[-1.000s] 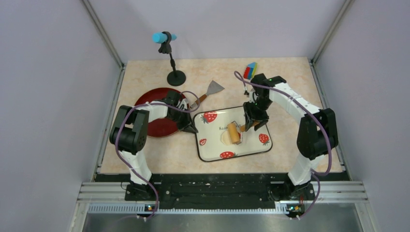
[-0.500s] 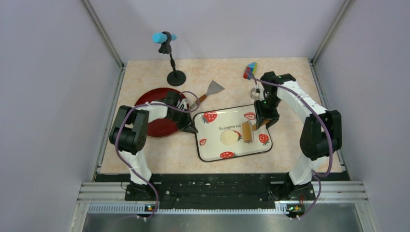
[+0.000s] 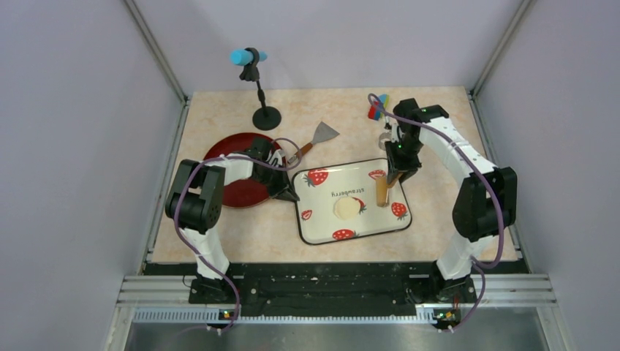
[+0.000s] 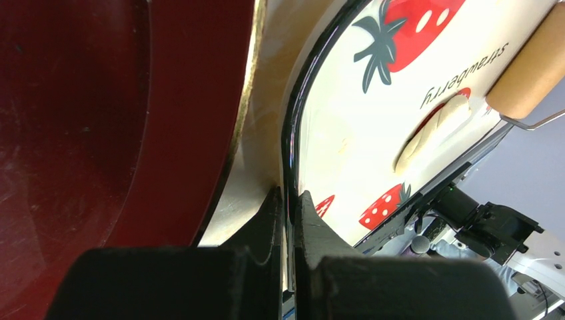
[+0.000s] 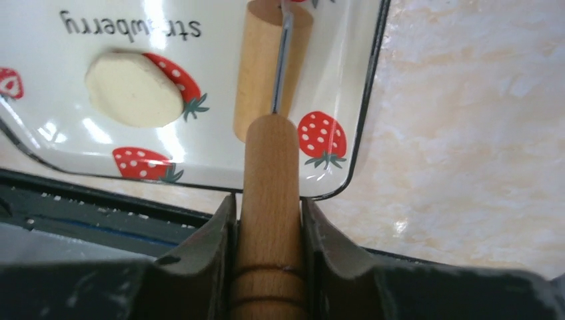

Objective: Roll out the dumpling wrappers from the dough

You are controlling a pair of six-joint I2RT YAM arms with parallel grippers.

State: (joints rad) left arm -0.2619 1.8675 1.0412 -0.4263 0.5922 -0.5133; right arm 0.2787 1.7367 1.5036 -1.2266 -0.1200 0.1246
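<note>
The dough (image 3: 346, 208) is a flattened pale oval in the middle of the strawberry tray (image 3: 322, 228). It also shows in the right wrist view (image 5: 133, 90) and the left wrist view (image 4: 436, 133). My right gripper (image 3: 395, 174) (image 5: 270, 220) is shut on the handle of the wooden rolling pin (image 3: 382, 191) (image 5: 270, 73). The roller is to the right of the dough, apart from it. My left gripper (image 3: 292, 194) (image 4: 286, 197) is shut on the tray's left rim (image 4: 293, 133). No separate dumpling wrappers are in view.
A dark red plate (image 3: 232, 172) (image 4: 100, 100) lies just left of the tray. A metal scraper (image 3: 320, 135) and a microphone stand (image 3: 265, 115) are behind it. A coloured block (image 3: 376, 108) sits at the back right.
My right gripper has carried the rolling pin from on top of the dough to the right side of the tray and turned it slightly. The dough is now uncovered. The left arm has not moved.
</note>
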